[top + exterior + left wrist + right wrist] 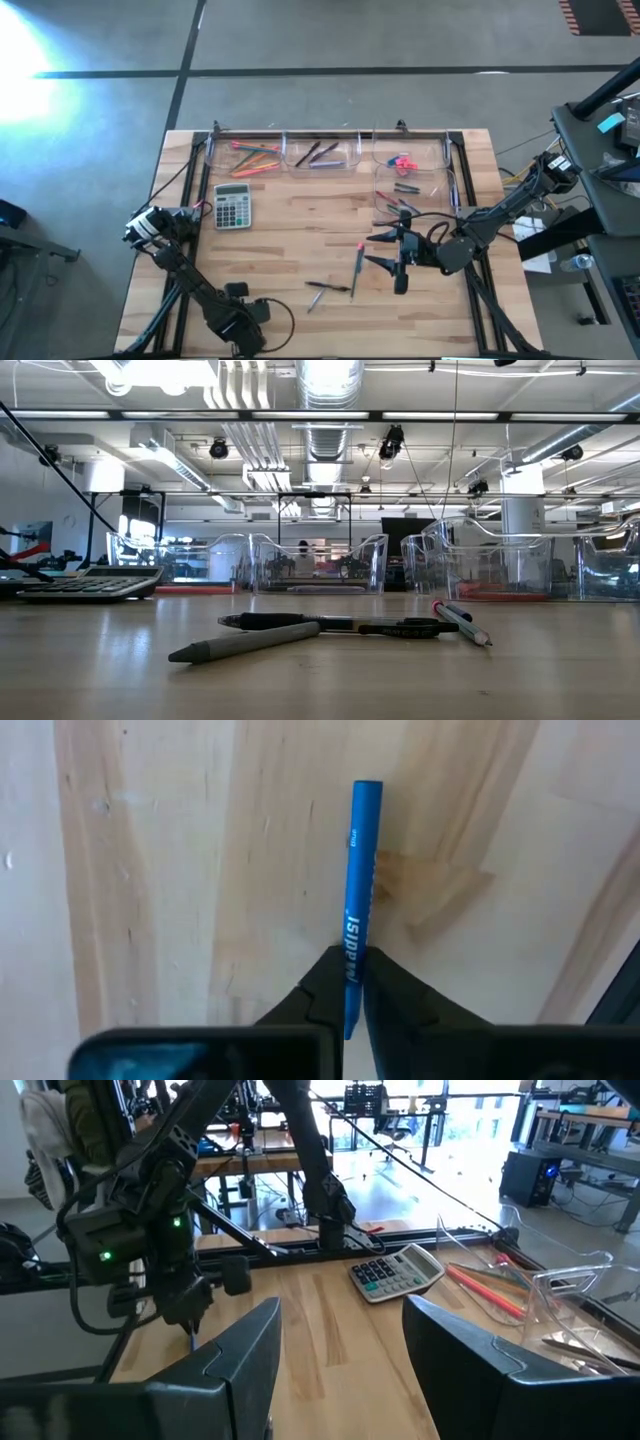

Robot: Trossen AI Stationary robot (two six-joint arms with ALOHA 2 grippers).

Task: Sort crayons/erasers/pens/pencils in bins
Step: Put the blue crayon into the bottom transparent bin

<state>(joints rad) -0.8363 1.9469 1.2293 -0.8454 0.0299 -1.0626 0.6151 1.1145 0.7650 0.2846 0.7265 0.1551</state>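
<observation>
Blue crayon pinched in left gripper.

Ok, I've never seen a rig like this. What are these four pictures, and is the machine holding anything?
It is a robot with two dark arms at a wooden table. One picture looks straight down, one looks level across the tabletop, and one comes from each arm's wrist. Clear bins along the far edge hold sorted sticks, with a grey calculator nearby. Two dark pens and a pencil lie loose. The left gripper, near the table's front, is shut on a blue stick. The right gripper is open and empty.
</observation>
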